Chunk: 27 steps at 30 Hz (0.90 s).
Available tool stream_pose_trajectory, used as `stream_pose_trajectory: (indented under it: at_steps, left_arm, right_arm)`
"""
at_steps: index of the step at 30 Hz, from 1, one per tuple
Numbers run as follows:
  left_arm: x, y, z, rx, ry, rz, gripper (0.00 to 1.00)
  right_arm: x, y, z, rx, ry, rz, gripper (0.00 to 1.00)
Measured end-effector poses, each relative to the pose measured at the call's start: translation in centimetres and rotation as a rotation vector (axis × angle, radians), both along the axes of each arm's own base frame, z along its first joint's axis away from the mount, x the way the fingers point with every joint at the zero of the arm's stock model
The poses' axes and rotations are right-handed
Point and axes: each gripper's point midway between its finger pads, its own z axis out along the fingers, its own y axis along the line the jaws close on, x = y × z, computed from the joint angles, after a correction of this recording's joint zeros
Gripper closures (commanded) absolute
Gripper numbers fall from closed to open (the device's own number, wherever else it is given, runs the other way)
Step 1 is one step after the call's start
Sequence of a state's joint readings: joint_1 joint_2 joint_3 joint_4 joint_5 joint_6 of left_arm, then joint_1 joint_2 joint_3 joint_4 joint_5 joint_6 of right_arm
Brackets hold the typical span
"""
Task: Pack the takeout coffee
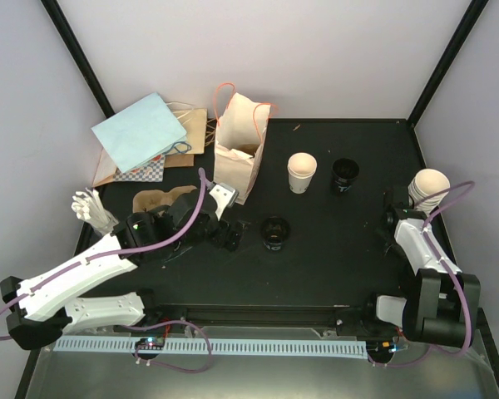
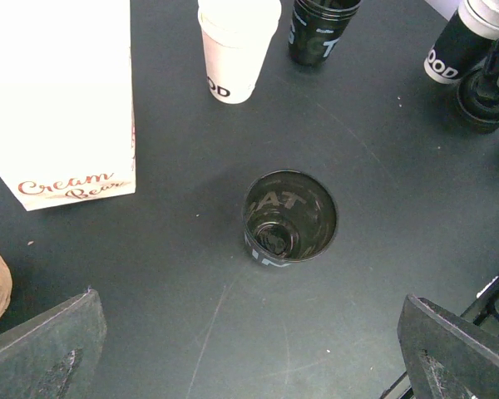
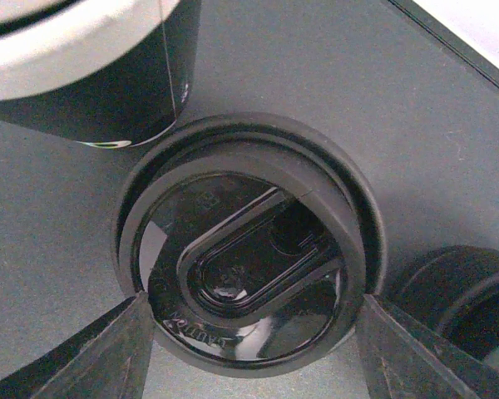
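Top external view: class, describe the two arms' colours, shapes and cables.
The left arm and right arm have smooth white shells joined by chunky black joints, each trailing a looping lilac cable. A small green light glows on the right arm. Up close, the left fingers and right fingers are dark grey, matte wedges.

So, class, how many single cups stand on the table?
3: cream cup, black cup beside it, second black cup mid-table. The stack at right may hide more.
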State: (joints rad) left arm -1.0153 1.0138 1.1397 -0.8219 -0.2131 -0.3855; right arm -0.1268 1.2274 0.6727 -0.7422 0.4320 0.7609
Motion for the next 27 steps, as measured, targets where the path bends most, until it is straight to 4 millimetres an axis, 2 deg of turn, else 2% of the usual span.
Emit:
stream_pose_trajectory:
  at_steps: [20,27]
  left_arm:
    - [0.0,0.0,-0.3,0.005,0.003,0.000,0.01]
    - [-0.1,0.1,-0.5,0.010,0.007,-0.001,0.01]
  right_arm:
    - [0.2,0.9,0.3,0.050,-0.031,0.016,0.32]
    - [-0.1,2.2,-0.8,0.113,-0.020,0.042,0.32]
